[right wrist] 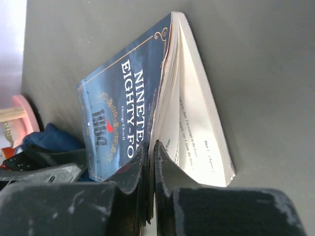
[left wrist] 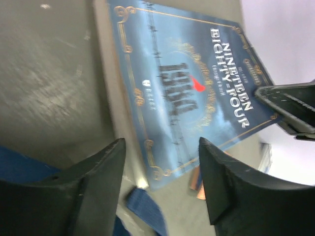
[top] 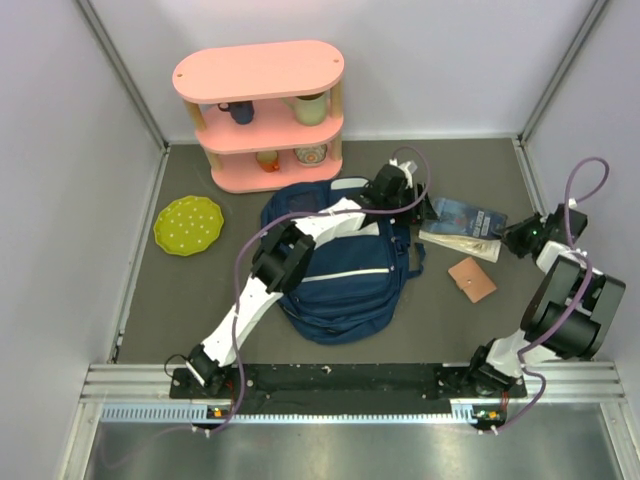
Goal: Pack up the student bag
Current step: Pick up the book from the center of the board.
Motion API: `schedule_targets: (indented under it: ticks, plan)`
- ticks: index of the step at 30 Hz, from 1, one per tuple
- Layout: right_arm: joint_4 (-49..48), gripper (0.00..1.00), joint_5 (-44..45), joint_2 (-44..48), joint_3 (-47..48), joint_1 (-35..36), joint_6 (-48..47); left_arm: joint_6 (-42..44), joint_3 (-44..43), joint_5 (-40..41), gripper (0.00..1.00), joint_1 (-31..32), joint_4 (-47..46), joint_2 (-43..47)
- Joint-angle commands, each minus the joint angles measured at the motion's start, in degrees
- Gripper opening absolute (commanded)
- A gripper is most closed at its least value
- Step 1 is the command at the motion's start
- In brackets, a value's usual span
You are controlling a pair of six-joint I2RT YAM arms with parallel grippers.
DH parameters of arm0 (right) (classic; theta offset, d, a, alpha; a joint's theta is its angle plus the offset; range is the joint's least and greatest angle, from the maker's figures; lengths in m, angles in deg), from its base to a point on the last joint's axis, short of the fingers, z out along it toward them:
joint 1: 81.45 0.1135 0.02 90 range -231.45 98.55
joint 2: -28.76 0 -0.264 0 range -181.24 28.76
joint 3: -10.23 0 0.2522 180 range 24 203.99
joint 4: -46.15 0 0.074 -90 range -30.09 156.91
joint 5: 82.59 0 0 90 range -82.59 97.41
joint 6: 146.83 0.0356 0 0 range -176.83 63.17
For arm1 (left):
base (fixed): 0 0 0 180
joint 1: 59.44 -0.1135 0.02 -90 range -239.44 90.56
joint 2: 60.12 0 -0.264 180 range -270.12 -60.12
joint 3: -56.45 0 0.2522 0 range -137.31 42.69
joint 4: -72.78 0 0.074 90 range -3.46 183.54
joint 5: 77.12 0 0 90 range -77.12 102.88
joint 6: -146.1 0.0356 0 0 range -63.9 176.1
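The navy student bag (top: 340, 275) lies flat mid-table under my left arm; one of its blue straps (left wrist: 146, 205) shows in the left wrist view. A blue paperback, "Nineteen Eighty-Four" (top: 466, 218), lies right of the bag. My left gripper (top: 427, 208) is open and empty, hovering at the book's left edge, with the cover (left wrist: 187, 83) just ahead of the open jaws (left wrist: 160, 145). My right gripper (top: 507, 240) is shut on the book's front cover and a few pages (right wrist: 123, 98), pulling them up off the page block (right wrist: 197, 128); the jaws (right wrist: 151, 145) are pressed together.
A brown wallet (top: 472, 278) lies on the mat below the book. A pink shelf (top: 262, 115) holding mugs stands at the back. A green plate (top: 188, 224) lies at the left. Walls close in both sides.
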Motion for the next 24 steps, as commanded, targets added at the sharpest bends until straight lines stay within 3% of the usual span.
schedule_targets:
  ticks: [1, 6, 13, 17, 24]
  plan:
    - [2.4, 0.0, -4.2, 8.6, 3.8, 0.4, 0.8, 5.2, 3.5, -0.2, 0.7, 1.1, -1.0, 13.4]
    - [4.4, 0.0, -10.5, 14.8, 8.3, 0.2, 2.5, 12.3, 10.2, 5.3, 0.82, 0.8, 1.1, 27.9]
    - [1.2, 0.0, -24.2, 21.3, 11.9, 0.2, 10.4, 17.1, 28.8, 12.5, 0.87, -0.2, 0.9, 48.7]
    - [-7.2, 0.0, -30.2, 24.7, 11.9, 1.1, 18.3, 16.9, 38.7, 14.4, 0.88, -1.3, -0.7, 56.6]
    - [-7.5, 0.0, -31.0, 29.4, 16.1, 9.8, 22.0, 15.5, 48.9, 17.9, 0.88, -2.6, -0.8, 64.9]
